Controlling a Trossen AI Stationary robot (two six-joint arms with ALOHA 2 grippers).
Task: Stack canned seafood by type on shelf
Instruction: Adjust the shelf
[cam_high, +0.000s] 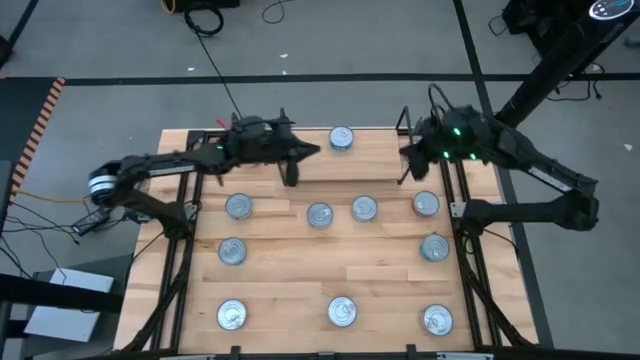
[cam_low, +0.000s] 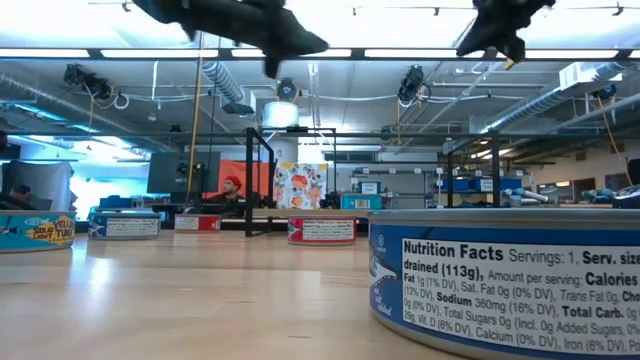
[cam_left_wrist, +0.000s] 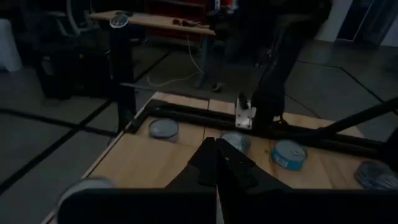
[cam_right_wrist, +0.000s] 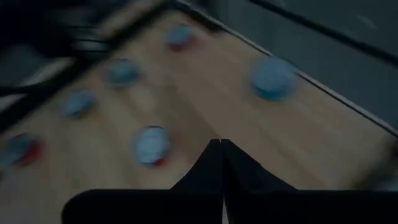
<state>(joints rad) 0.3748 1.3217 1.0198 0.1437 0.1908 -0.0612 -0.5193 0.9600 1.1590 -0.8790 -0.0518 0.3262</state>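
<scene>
The left gripper (cam_high: 291, 176) hangs above the far half of the table with its two fingers (cam_left_wrist: 217, 165) pressed together and nothing between them, as its own wrist view shows. From where it hangs, one tin (cam_high: 319, 215) lies below and toward the table's near edge, with another (cam_high: 364, 208) beside that one on the side of the right arm, and a third (cam_high: 239, 207) back toward the left arm's base. Being flat and round, these tins have no long axis to line up with, so I would judge the coming move turns only on dropping straight down over one and opening first. A lone tin (cam_high: 341, 138) sits beyond the left gripper, close to the table's far edge. The right gripper (cam_high: 405, 167) is over the far right corner, its fingers (cam_right_wrist: 219, 163) likewise closed on nothing; a red-sided tin (cam_high: 426, 204) lies just off it toward the near edge, so that arm looks better placed for the right-hand column. More tins sit in the near row, one (cam_low: 505, 280) with a blue label right up against the low camera. Farther off in the low view stands the shelf (cam_low: 262, 180), its black wire frame upright and, as far as I can tell, just one tin on it so far.
</scene>
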